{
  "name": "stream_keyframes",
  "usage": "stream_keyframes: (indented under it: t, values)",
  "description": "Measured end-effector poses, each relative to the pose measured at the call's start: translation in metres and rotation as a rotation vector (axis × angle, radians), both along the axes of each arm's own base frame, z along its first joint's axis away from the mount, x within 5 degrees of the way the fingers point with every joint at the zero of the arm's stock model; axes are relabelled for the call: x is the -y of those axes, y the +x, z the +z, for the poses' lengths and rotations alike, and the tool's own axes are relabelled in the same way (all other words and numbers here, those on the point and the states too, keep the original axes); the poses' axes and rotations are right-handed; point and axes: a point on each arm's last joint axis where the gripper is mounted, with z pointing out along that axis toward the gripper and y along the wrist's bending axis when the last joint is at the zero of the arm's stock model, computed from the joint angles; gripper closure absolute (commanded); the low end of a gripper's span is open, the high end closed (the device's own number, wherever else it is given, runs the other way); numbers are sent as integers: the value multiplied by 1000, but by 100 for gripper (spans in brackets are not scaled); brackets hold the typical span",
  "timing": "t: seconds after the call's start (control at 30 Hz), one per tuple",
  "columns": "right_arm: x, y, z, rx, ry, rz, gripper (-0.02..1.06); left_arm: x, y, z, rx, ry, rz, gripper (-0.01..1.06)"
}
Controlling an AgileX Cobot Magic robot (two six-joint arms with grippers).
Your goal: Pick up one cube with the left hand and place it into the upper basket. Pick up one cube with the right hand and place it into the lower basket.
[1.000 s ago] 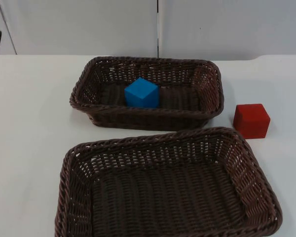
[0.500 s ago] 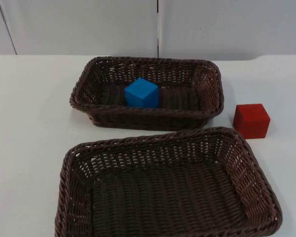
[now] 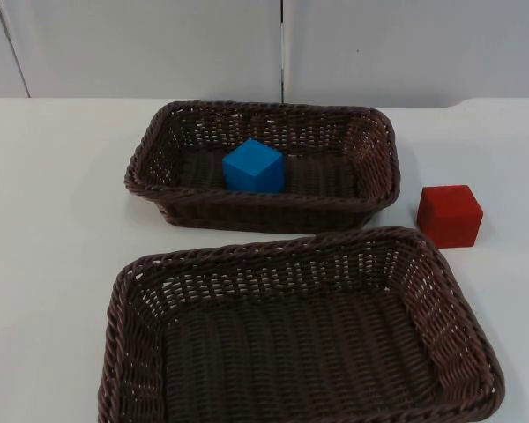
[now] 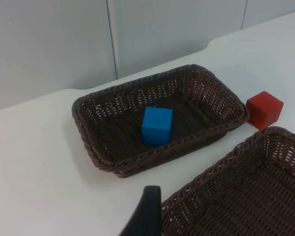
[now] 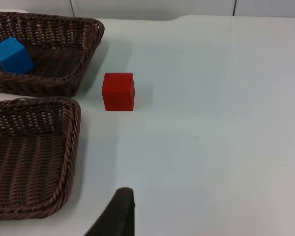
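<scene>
A blue cube [image 3: 253, 166] lies inside the upper wicker basket [image 3: 335, 205], a little left of its middle. The red cube [image 3: 450, 215] stands on the white table to the right of that basket, just beyond the far right corner of the lower basket [image 3: 273, 248], which holds nothing. My left gripper [image 4: 146, 216] hangs back over the table left of the lower basket [image 4: 221, 169], looking at the blue cube [image 4: 157, 126]. Well short of the red cube [image 5: 118, 91], my right gripper [image 5: 119, 214] hovers over bare table to the right of the lower basket [image 5: 71, 147].
The grey partition wall [image 3: 282, 44] closes the table behind the upper basket. Bare white table top [image 3: 53, 203] lies left of both baskets, and more of it [image 5: 211, 123] stretches to the right of the red cube.
A dark part of the left arm at the top view's left edge has withdrawn out of that view. Cubes and baskets have not moved.
</scene>
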Motion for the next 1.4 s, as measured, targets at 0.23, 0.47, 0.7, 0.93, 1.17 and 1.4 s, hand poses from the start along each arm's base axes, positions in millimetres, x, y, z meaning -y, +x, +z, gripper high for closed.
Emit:
stream_keyframes:
  t: [0.23,0.47,0.7,0.93,1.17,1.4]
  values:
    - [0,0,0,0,0,0,-1,0,0,0,-1,-1,1,22]
    - [0,0,0,0,0,0,-1,0,0,0,-1,-1,1,22]
    - [-1,0,1,1,14,0,-1,0,0,0,-1,-1,1,22]
    - [-2,15,24,-63,6,-1,-1,0,0,0,-1,-1,1,22]
    - [-6,52,50,-180,-14,-5,-1,0,0,0,-3,0,0,22]
    - [-12,98,62,-263,-24,-5,-1,0,0,0,-3,0,0,22]
